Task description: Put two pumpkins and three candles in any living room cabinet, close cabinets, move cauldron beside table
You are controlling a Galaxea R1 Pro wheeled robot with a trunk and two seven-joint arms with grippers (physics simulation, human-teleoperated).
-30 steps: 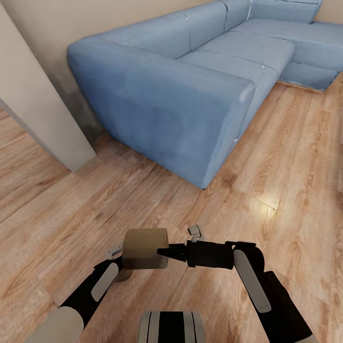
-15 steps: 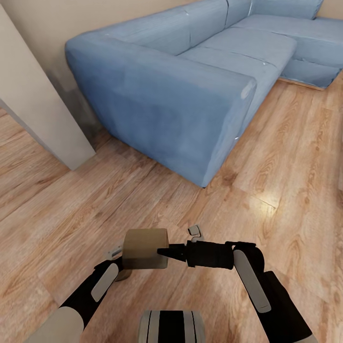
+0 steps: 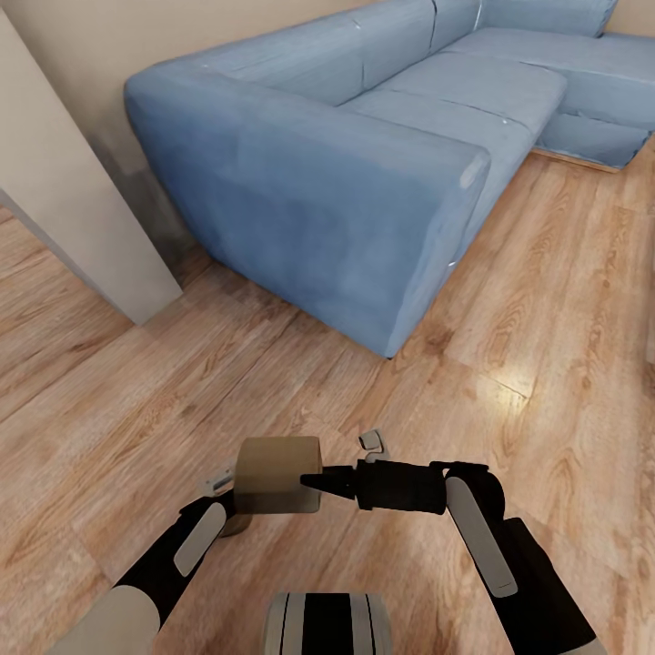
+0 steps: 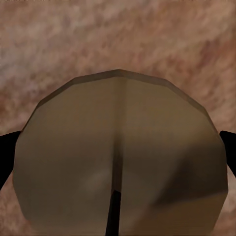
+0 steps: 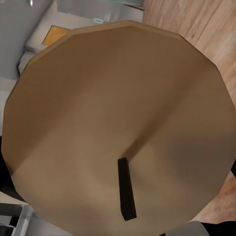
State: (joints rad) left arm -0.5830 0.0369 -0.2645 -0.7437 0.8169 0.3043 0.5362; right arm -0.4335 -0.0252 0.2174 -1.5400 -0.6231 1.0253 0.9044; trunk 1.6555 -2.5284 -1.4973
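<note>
Left hand [image 3: 238, 496] under tan candle [image 3: 277, 473], right hand [image 3: 314, 482] touching

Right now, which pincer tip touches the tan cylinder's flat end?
The right pincer: its black tip meets the tan cylinder at the flat end; the left pincer sits at its opposite side.

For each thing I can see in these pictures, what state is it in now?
Brown cylinder: lifted above the wood floor, lying sideways, between the two pincers.
Left pincer: at one end of the cylinder; grip hidden, cannot tell.
Right pincer: dark tip against the other flat end; open or shut unclear.
Blue sofa: standing on the floor, nothing on its visible seats.
</note>
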